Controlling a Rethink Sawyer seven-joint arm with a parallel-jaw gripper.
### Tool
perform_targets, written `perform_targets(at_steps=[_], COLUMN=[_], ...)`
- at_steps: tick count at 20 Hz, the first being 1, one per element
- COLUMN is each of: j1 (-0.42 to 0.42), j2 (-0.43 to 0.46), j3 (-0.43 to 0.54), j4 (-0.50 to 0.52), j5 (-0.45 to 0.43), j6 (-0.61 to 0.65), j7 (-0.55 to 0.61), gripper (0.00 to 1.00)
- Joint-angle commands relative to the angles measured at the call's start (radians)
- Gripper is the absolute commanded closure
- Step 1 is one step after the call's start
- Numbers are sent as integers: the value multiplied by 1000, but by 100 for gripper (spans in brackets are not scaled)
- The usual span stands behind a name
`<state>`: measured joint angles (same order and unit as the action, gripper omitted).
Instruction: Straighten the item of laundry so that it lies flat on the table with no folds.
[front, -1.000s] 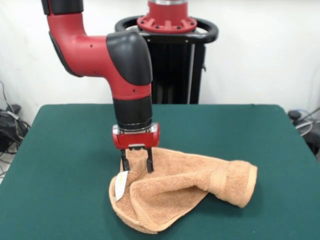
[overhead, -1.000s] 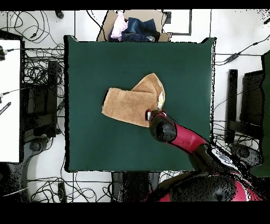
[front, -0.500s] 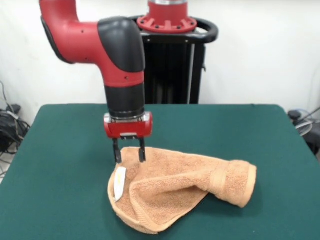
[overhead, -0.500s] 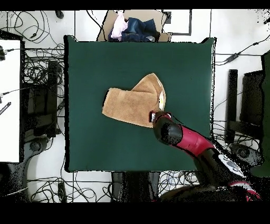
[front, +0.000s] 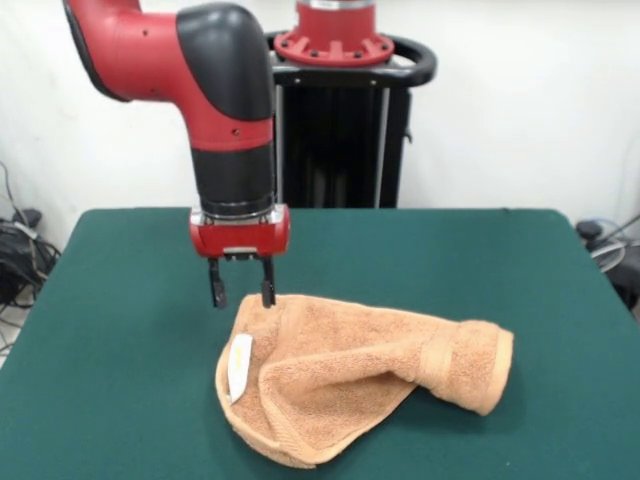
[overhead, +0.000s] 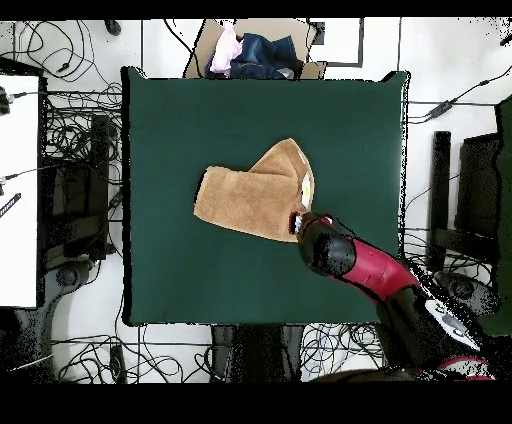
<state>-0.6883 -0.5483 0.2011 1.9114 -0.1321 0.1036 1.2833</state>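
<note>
Orange-tan terry cloth, the item of laundry lies bunched near the middle of the desk, and little of the job looks done. In the front view one side is rolled over into a thick tube with a woven band across it, at the picture's right, while the near part is doubled over itself into a rounded lobe whose hemmed edge curls along the front. A small white label sits at the fold on the picture's left. From overhead the towel reads as a lopsided shape with a pointed flap folded across the main body, not a square. The end effector hangs just above the cloth's far edge, above the label's side, its two fingers wide apart and nothing between them; the finger on the picture's right sits right at the towel's rim and the other is over bare green felt. What is left, as I judge it, is nearly everything: the flap has to be opened out, the rolled side unrolled, and the corners drawn apart until one layer lies flat.
</note>
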Motion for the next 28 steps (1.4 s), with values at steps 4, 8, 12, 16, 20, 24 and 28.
perform_targets(at_steps=[4, 8, 12, 16, 20, 24, 28], j1=[83, 32, -35, -35, -61, -44, -47], j2=[174, 221, 219, 227, 243, 181, 109], j3=[-48, -13, 25, 14, 27, 15, 22], j4=[-78, -117, -111, -115, -131, -84, -37], j5=[29, 26, 2, -12, -24, -12, 3], j6=[-133, -118, -72, -95, -83, -61, -10], j7=[240, 204, 156, 154, 132, 158, 164], gripper=[0, 0, 0, 0, 0, 0, 0])
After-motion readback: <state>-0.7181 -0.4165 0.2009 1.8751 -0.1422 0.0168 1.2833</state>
